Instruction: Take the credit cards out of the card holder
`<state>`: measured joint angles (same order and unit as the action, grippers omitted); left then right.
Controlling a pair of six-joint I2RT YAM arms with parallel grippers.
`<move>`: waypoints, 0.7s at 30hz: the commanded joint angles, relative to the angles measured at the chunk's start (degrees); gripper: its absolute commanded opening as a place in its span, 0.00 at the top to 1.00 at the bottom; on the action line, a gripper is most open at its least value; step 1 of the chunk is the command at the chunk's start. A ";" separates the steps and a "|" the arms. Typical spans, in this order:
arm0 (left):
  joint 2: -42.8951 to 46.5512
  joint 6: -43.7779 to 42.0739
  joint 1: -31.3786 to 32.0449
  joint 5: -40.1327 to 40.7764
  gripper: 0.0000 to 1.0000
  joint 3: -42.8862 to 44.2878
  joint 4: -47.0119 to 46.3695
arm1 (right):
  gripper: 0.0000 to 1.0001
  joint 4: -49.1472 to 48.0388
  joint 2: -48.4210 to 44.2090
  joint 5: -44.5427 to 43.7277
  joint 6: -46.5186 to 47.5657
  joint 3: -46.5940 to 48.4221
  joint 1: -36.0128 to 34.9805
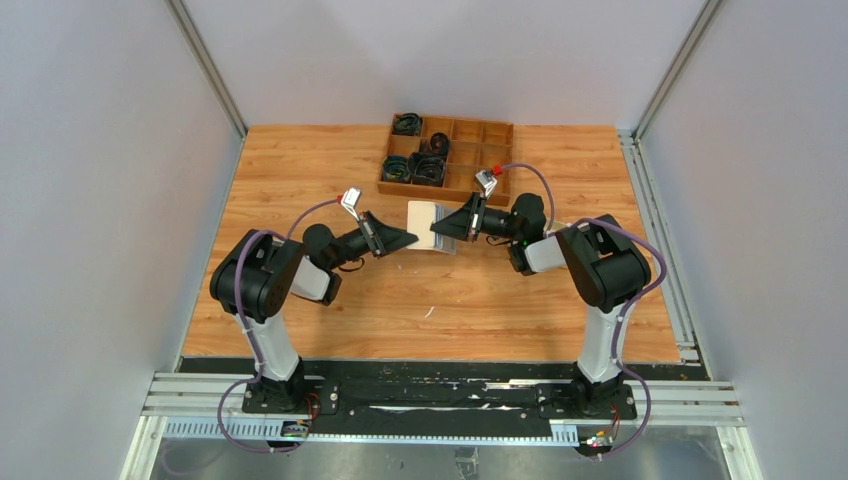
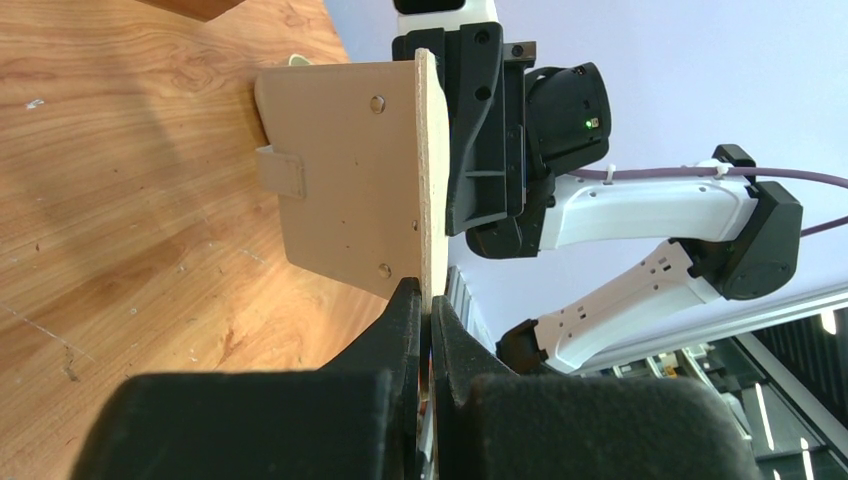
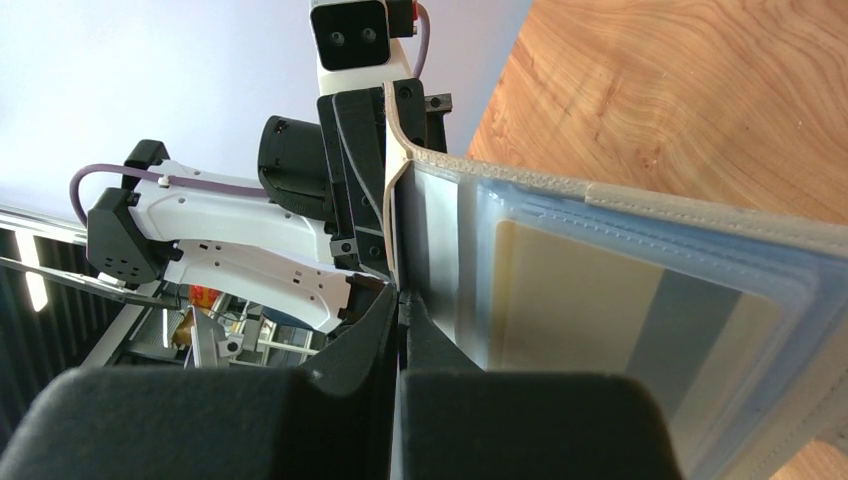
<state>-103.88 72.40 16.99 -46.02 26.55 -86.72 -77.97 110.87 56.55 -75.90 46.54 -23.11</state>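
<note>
Two grips on the card holder (image 1: 425, 220) — left jaws clamp its left end, right jaws its right end; credit cards (image 3: 590, 300) sit slotted inside.

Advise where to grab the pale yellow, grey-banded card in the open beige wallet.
Likely its edge by the fold, where the clear sleeves step back: pinch the pale yellow, grey-banded card across its flat faces, coming from the beige folding wallet's open inner side.

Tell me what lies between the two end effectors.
Only the card holder fills that gap. The left end effector and the right end effector each pinch one of its edges, as the top external view shows.
</note>
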 commanded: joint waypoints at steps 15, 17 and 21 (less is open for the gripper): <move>-0.46 -1.66 -2.88 -2.85 1.00 -1.75 -3.04 | 1.00 5.64 -5.15 4.00 6.17 -2.45 2.54; -0.46 -1.58 -3.08 -2.83 1.00 -1.84 -3.07 | 1.00 6.21 -5.15 4.05 6.54 -2.73 2.63; -0.63 -1.56 -3.45 -2.80 0.94 -2.19 -3.10 | 1.00 9.09 -5.50 4.43 8.39 -2.99 2.62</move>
<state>-103.88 72.40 16.12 -49.50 25.63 -86.74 -70.91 107.72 59.02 -70.43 44.66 -22.74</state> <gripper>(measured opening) 0.026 0.007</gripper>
